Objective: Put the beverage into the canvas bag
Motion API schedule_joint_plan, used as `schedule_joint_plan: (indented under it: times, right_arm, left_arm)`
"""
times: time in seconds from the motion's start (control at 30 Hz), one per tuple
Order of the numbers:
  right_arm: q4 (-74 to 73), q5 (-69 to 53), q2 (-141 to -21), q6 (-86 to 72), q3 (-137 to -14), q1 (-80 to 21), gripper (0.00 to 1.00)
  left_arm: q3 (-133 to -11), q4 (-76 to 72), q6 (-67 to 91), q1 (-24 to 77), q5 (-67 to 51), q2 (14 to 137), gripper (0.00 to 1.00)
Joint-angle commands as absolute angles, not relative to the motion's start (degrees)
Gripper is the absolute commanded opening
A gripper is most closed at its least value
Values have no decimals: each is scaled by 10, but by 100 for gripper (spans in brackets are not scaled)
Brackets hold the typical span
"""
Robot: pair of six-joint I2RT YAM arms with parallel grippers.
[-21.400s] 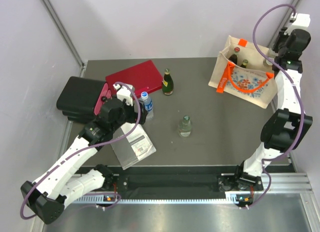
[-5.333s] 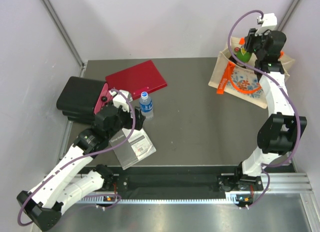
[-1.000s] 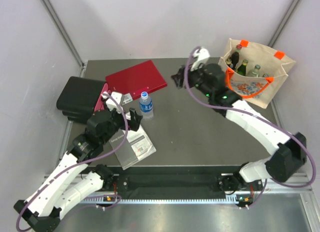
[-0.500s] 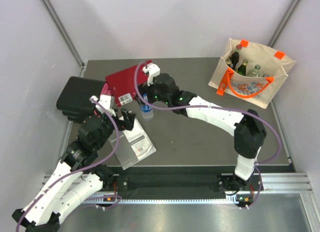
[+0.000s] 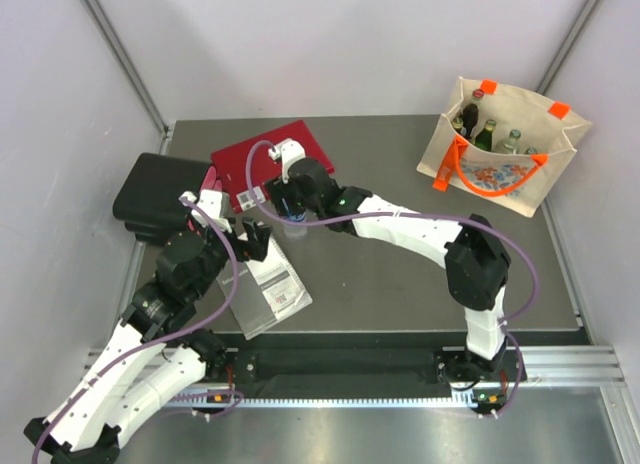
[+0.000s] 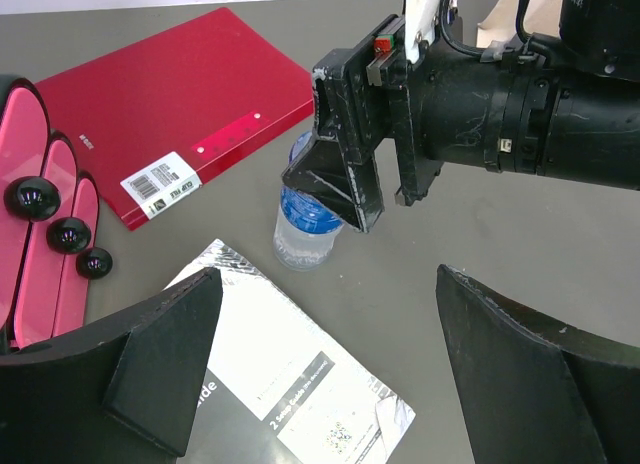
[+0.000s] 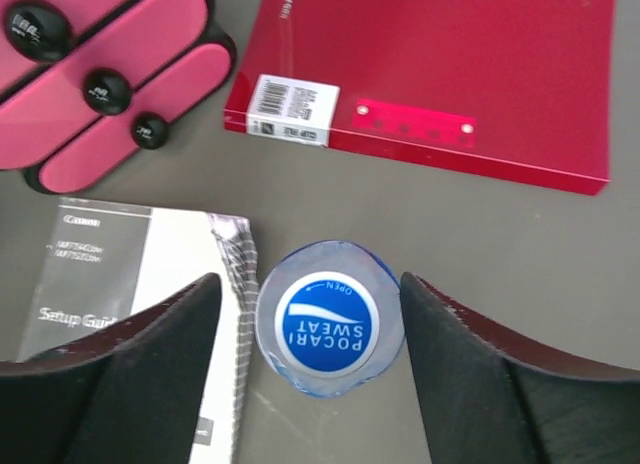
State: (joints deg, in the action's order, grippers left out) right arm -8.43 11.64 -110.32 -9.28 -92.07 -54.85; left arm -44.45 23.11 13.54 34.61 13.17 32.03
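both right gripper (image 7: 308, 289) fingers (image 7: 130, 384) stand apart around the clear blue-capped plastic bottle (image 7: 328, 329); left gripper (image 6: 328, 284) gapes empty.

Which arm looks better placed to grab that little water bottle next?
The right arm: its open jaws straddle the water bottle from above, one each side of the cap. The left arm hangs over the booklet, short of the bottle.
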Motion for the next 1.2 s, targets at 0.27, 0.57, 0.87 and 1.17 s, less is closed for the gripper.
schedule_joint_plan:
  times: [0.27, 0.57, 0.87, 1.17]
  right_arm:
    - [-134, 138, -1136, -84, -969, -563, 79]
    - [-142, 151, -1126, -83, -976, -559, 47]
    - [-181, 138, -1009, -74, -941, -491, 9]
    - [-264, 125, -851, -19, -985, -355, 0]
  left_arm:
    - [-442, 198, 132, 348, 135, 323, 92]
    - [-442, 198, 132, 349, 135, 322, 92]
    - [-441, 196, 132, 348, 128, 325, 92]
    - [-441, 194, 131, 348, 121, 330, 92]
